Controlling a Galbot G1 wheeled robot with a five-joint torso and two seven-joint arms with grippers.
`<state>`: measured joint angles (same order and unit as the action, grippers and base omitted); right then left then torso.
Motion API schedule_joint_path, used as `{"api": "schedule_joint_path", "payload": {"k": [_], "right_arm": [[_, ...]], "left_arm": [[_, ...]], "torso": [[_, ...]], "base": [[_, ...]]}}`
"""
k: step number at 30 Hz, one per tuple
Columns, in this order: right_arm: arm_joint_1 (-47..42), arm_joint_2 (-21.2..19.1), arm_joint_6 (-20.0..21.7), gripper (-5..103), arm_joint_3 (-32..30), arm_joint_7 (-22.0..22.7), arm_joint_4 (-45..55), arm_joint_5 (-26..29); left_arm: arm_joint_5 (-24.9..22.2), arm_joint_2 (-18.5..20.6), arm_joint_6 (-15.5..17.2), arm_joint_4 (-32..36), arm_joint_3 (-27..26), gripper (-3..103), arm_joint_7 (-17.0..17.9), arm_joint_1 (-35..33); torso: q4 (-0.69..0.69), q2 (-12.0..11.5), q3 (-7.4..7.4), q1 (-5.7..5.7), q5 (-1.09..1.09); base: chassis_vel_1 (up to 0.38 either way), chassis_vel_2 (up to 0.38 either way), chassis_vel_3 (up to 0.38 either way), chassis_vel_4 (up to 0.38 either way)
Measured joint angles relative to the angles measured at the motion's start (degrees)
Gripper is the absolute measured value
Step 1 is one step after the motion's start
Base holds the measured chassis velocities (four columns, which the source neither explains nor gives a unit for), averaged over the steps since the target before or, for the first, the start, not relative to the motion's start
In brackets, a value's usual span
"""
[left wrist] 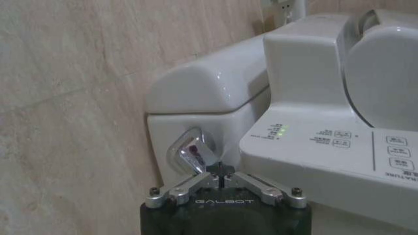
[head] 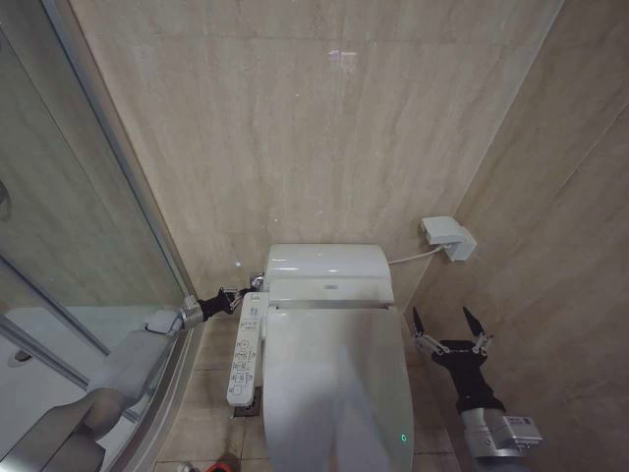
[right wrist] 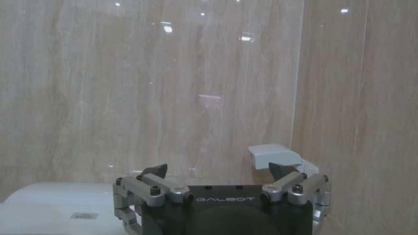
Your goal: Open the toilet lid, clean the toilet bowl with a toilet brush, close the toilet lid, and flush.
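The toilet lid (head: pixel 334 393) is lying closed over the toilet bowl, which it is covering completely, with a small green light glowing near its front right corner. Behind it the white cistern (head: pixel 327 273) is standing against the beige tiled wall. The left claw (head: pixel 244 291) is reaching in from the robot's left, past the glass shower partition (head: pixel 88 226), and is sitting at the cistern's left side, well behind the lid's rear edge and just above the bidet button panel (head: pixel 245 356) running along the bowl's left flank. In the left wrist view this claw (left wrist: pixel 222 172) is clenched, its fingers drawn together to a point and pressing against the chrome flush lever (left wrist: pixel 191 153) on the side of the cistern. The right claw (head: pixel 451 330) is hovering to the right of the lid, apart from it and level with its rear half, with its fingers spread wide and gripping nothing. In the right wrist view that claw (right wrist: pixel 219 172) is facing the tiled wall, where a small white wall box (right wrist: pixel 281 157) is mounted.
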<state>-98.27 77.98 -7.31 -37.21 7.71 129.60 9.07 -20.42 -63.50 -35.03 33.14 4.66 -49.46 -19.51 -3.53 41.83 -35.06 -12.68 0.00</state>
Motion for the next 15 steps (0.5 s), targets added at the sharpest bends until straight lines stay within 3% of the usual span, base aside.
{"api": "schedule_joint_path", "payload": {"k": [15], "right_arm": [[0.0, 0.0, 0.0, 100, 0.0, 0.0, 0.0, 0.0]], "left_arm": [[0.13, -0.02, 0.09, -0.13, -0.03, 0, -0.43, -0.19]], "torso": [[0.0, 0.0, 0.0, 0.0, 0.0]], "base": [[0.0, 0.0, 0.0, 0.0]]}}
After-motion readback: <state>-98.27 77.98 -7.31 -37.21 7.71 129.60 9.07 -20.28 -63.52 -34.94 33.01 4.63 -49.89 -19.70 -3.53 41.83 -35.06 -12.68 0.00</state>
